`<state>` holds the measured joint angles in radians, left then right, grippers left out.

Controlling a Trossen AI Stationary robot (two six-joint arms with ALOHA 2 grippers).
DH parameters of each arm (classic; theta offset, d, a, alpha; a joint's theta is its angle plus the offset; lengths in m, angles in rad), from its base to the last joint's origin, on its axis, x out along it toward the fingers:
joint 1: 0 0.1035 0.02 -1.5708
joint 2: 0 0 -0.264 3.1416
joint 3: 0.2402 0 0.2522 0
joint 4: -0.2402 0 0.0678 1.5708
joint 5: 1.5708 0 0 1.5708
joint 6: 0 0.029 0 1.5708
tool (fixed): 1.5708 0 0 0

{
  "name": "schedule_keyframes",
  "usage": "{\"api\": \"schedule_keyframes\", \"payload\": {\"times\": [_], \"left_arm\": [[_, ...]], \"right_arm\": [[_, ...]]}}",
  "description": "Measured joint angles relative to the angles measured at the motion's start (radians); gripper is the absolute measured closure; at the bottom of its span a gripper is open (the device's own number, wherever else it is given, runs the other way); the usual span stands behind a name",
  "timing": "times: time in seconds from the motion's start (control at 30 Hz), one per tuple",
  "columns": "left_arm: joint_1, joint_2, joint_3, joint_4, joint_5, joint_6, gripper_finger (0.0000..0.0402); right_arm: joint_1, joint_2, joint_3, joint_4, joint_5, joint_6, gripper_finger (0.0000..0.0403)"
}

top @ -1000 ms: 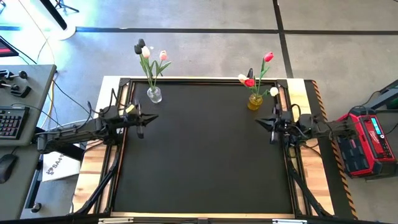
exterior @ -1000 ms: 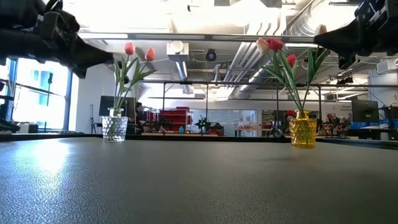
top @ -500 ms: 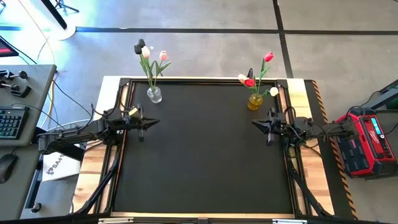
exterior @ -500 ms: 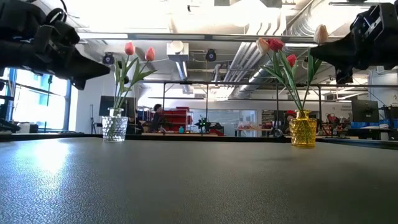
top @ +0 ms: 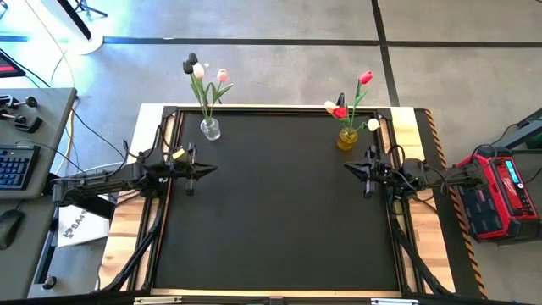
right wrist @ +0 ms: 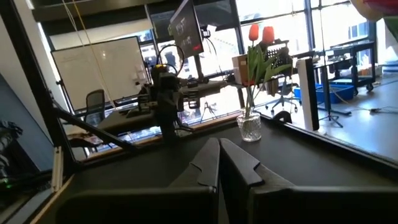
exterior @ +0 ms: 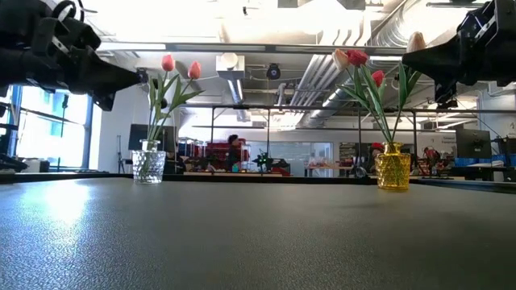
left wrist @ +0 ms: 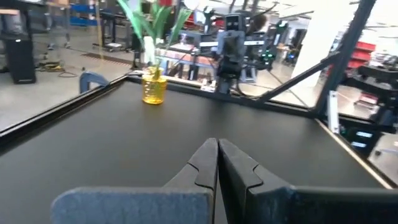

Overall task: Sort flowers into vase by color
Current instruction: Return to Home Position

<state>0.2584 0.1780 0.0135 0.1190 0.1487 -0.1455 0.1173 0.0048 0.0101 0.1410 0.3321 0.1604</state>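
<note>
Flowers [top: 222, 76] stand in the clear vase [top: 210, 129] upper left and the yellow vase [top: 346, 139] upper right. Just below each, the left gripper [top: 209, 167] and right gripper [top: 346, 168] hover over the table, both pressed together

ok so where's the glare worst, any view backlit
Low view: the window at left is blown out and lays a pale sheen on the table near the clear vase. Right wrist view: bright windows backlight that vase. High view: even light on the table, one bright patch on the floor.

Pink and dark flowers [top: 222, 75] in clear vase [top: 210, 129] — red, white in amber vase [top: 346, 138].
</note>
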Motion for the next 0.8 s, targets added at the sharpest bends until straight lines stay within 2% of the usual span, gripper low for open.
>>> {"api": "schedule_keyframes", "payload": {"times": [0.23, 0.37, 0.5, 0.8], "left_arm": [[-0.079, 0.0, 0.0, -0.015, -0.018, 0.033, 0.0401], [-0.132, -0.003, 0.0, -0.074, -0.025, -0.004, 0.0401], [-0.181, -0.018, 0.0, -0.098, -0.107, 0.041, 0.0401], [-0.188, -0.124, 0.018, -0.15, -0.161, 0.116, 0.0401]], "right_arm": [[0.0, 0.0, 0.0, 0.0, -0.018, 0.035, 0.0403], [0.0, 0.0, 0.0, -0.003, -0.019, 0.078, 0.0403], [0.0, 0.0, 0.0, -0.032, -0.049, 0.088, 0.0403], [0.0, 0.001, 0.02, -0.04, -0.053, 0.037, 0.0403]]}}
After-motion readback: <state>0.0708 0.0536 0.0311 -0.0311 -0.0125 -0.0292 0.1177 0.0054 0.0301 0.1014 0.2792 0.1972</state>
